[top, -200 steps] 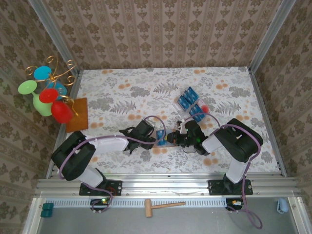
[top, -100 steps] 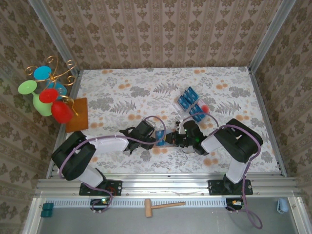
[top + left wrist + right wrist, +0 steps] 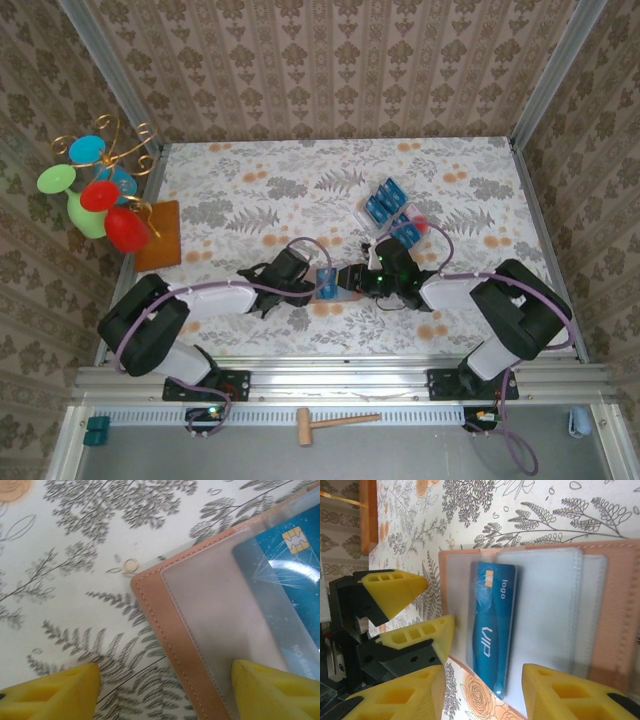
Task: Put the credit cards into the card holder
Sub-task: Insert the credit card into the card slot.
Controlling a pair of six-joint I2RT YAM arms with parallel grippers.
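Flowered tablecloth [image 3: 240, 190], near the arms' bases: the wallet [image 3: 620, 605] lies open between both grippers. A blue card [image 3: 492, 625] sits in its clear pocket, long axis running straight out from the nearer right gripper [image 3: 482, 677], chip end farthest. That gripper's jaws are parted, gripping nothing. The left gripper [image 3: 162, 687], also spread and empty, straddles the wallet's corner.
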